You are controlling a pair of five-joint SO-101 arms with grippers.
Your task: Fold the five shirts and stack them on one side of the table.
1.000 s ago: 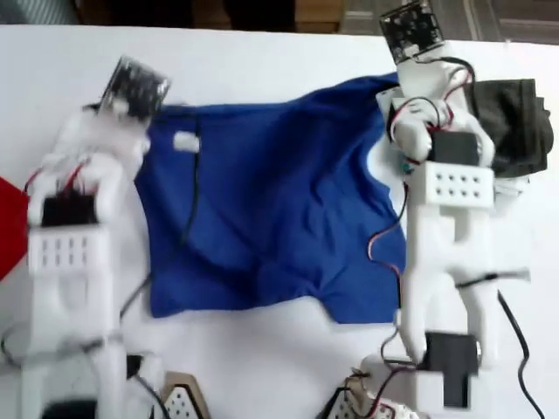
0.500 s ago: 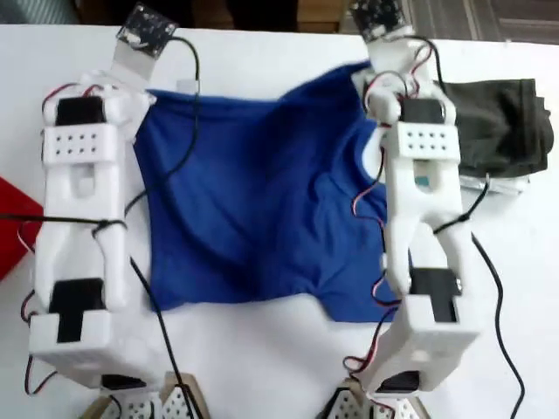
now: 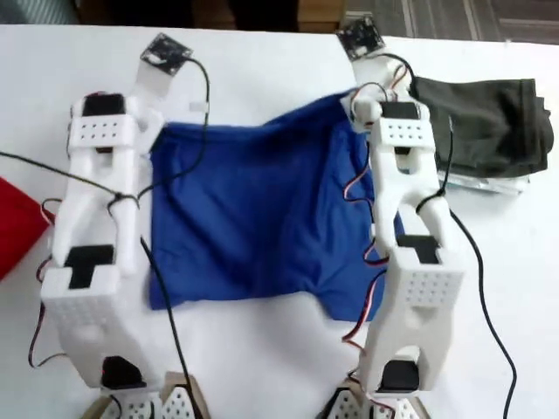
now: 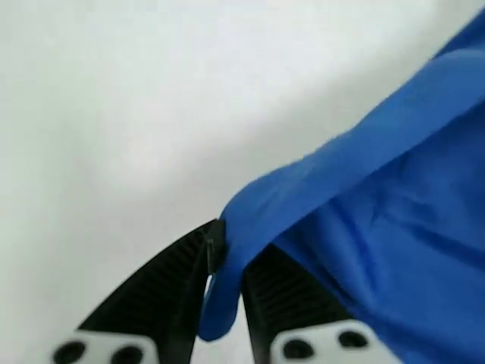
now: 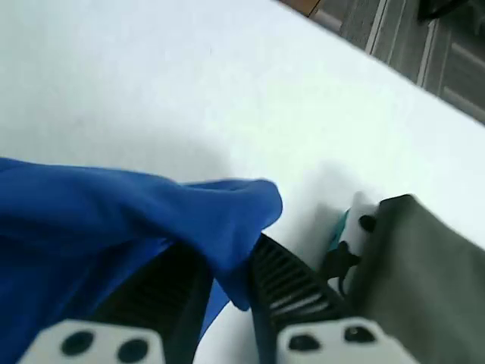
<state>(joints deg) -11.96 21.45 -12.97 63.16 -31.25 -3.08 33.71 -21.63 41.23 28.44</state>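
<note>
Left claw, right claw pinch blue shirt crosswise.

Left hand clamped on blue shirt edge — white table behind.

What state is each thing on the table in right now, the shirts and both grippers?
Blue shirt: spread out on the table, wrinkled, its two far corners pinched.
Left gripper: shut on one far corner of the blue shirt.
Right gripper: shut on the other far corner.
Dark green shirt: folded, lying beside the right arm.
Red cloth: at the table's edge, cut off by the frame; folded or not, cannot tell.
</note>
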